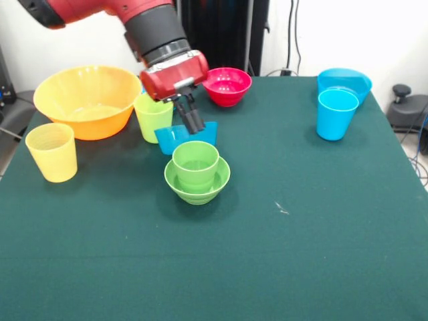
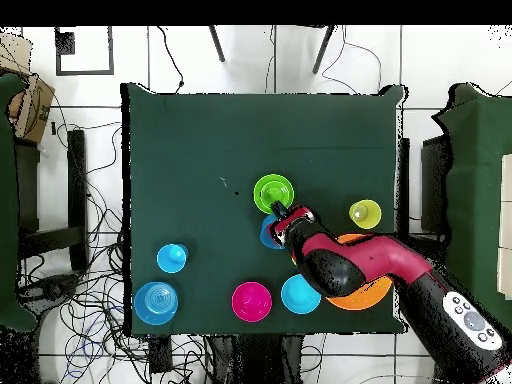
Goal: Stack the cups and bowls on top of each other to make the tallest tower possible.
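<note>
Front view shows the gripper (image 1: 194,124) clamped on the small blue bowl's (image 1: 175,138) rim, tilting it just behind the tower (image 1: 196,171), apparently to add it on top.

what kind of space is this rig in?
Likely a robotics lab: a green-covered table ringed by loose cables on a tiled floor, a red robot arm, and plastic cups and bowls like the orange bowl as test props.

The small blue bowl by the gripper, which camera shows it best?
The front view: the small blue bowl shows tilted behind the green cup, with the gripper at its rim. In the overhead view, the arm covers most of it, leaving only a blue sliver.
</note>
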You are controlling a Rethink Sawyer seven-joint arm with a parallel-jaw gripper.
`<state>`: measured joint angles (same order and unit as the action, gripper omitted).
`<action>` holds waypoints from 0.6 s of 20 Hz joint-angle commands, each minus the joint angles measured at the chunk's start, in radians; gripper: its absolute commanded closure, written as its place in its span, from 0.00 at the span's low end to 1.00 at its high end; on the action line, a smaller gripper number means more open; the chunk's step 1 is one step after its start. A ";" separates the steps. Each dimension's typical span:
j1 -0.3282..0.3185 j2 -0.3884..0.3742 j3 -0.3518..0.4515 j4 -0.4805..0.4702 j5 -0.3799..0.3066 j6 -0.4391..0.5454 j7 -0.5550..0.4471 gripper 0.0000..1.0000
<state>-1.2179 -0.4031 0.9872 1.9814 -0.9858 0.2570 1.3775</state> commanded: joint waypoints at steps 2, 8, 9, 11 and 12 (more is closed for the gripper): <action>0.111 -0.090 -0.058 -0.011 -0.076 0.252 -0.298 1.00; 0.085 -0.082 -0.043 -0.009 -0.074 0.254 -0.299 1.00; 0.079 -0.080 -0.039 -0.008 -0.071 0.262 -0.307 1.00; 0.073 -0.081 -0.040 -0.010 -0.062 0.285 -0.321 1.00; 0.072 -0.082 -0.042 -0.013 -0.055 0.307 -0.331 1.00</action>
<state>-1.1639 -0.4884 0.9875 1.9819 -0.9872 0.4130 1.3774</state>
